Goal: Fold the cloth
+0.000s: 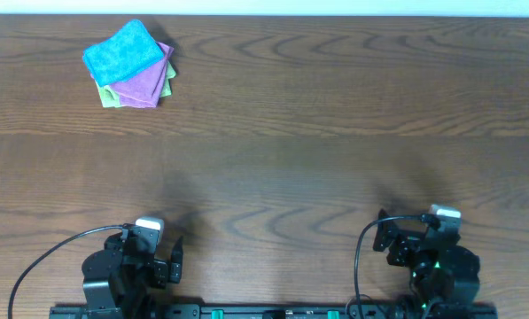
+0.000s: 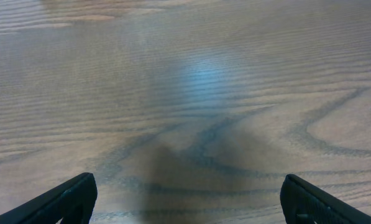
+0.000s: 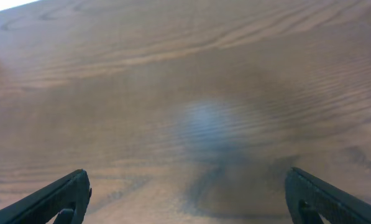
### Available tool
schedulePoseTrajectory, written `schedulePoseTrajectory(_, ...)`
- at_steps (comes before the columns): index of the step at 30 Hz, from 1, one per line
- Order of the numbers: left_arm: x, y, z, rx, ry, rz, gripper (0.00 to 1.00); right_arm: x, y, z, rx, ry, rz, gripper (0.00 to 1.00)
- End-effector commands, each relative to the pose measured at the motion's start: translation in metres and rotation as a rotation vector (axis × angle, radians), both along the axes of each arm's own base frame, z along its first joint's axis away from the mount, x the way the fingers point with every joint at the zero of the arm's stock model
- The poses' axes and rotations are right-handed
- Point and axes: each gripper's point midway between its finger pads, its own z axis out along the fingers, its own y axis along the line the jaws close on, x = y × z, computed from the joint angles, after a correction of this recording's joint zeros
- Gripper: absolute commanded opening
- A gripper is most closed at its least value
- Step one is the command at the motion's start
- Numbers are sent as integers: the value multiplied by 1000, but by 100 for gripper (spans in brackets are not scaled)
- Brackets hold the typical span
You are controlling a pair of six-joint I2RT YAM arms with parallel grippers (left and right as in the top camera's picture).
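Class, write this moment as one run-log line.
cloth: untouched atop purple cloth, far left | left gripper: open, empty | right gripper: open, empty

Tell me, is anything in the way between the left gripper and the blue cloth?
No, nothing visible. Only bare table lies between the left gripper and the blue cloth, which sits atop the purple cloth and green cloth.
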Motion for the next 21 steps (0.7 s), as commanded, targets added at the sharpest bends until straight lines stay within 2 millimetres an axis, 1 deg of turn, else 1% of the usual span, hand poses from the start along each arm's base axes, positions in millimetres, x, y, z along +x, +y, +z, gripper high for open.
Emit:
schedulePoseTrajectory(1,-8,0,-14,23,53,-18,96,0,10,-8,-22,6,69,99)
schedulePoseTrajectory(5,-8,0,-14,23,53,-18,95,-1,19,-21,-48,30,147,99)
schedulePoseTrajectory(9,-8,0,-14,23,53,-18,95,-3,22,-34,-43,56,167,99)
schedulePoseTrajectory(15,-8,0,-14,23,53,-18,95,-3,23,-34,-100,51,204,99)
schedulePoseTrajectory(21,-8,0,-14,23,53,-18,95,-3,24,-34,-95,49,211,99)
